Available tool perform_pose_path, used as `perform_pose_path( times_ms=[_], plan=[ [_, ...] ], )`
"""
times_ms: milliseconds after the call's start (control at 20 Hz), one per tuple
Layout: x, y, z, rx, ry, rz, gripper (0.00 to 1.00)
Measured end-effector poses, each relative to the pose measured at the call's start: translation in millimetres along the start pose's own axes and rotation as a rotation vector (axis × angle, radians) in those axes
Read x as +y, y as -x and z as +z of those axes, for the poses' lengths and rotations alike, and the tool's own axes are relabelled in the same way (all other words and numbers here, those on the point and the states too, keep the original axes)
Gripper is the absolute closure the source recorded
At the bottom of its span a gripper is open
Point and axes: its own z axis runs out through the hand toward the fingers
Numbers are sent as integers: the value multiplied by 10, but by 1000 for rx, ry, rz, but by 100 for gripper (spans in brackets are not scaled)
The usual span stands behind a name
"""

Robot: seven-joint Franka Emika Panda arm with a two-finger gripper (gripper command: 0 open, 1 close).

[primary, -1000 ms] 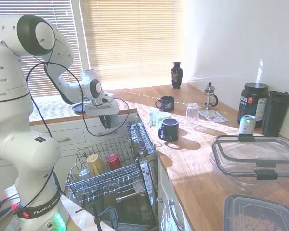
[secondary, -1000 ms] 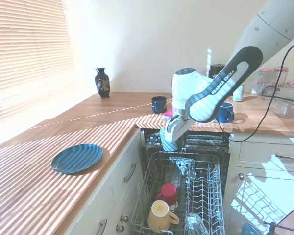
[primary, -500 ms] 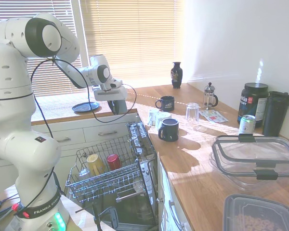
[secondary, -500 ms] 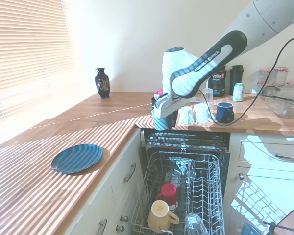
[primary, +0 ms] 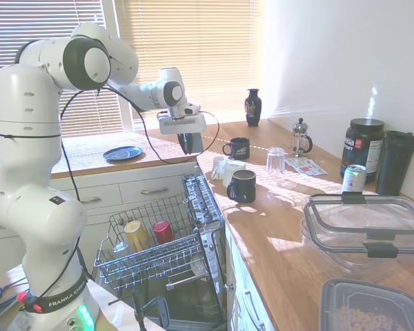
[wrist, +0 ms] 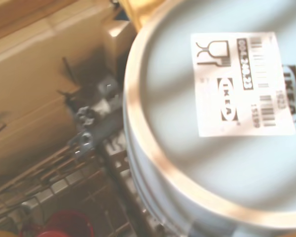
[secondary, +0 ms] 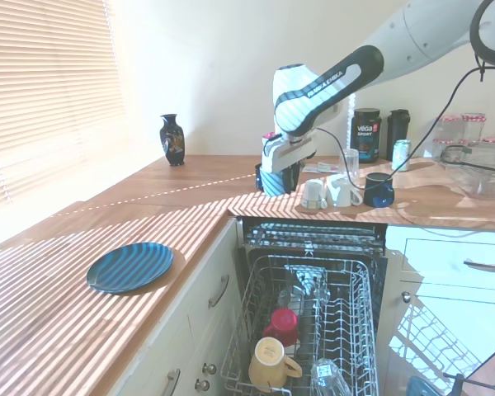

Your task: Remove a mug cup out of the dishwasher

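Observation:
My gripper (primary: 190,140) is shut on the mug cup (primary: 191,144), which hangs in the air above the wooden counter's edge, just behind the open dishwasher (primary: 159,255). The mug cup (secondary: 274,181) looks bluish with shadow stripes in the second exterior view. Its pale round base with an IKEA label (wrist: 222,123) fills much of the wrist view. Below and in front, the dishwasher's grey wire rack (secondary: 344,326) is pulled out and lies well under the gripper (secondary: 277,172).
A red cup (secondary: 283,324) and a yellow cup (secondary: 270,363) sit in the rack. On the counter stand two navy mugs (primary: 243,185), white cups (primary: 228,167), a glass (primary: 275,161), a French press (primary: 301,136), a vase (primary: 253,107) and a blue plate (secondary: 130,266).
The arm has risen from well above the rack and swung over the counter, carrying the mug cup with it. The rack and its cups have not moved.

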Motion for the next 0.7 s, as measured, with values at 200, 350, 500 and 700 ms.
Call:
perform_pose_path(
  times_ms=[200, 350, 500, 700],
  plan=[
    [-82, -160, 225, -28, 11, 3, 100],
    [-94, -251, 295, -45, 26, 6, 100],
    [-61, -315, 355, -58, 43, 12, 100],
    [-37, -367, 459, -74, 62, 15, 100]
  ],
)
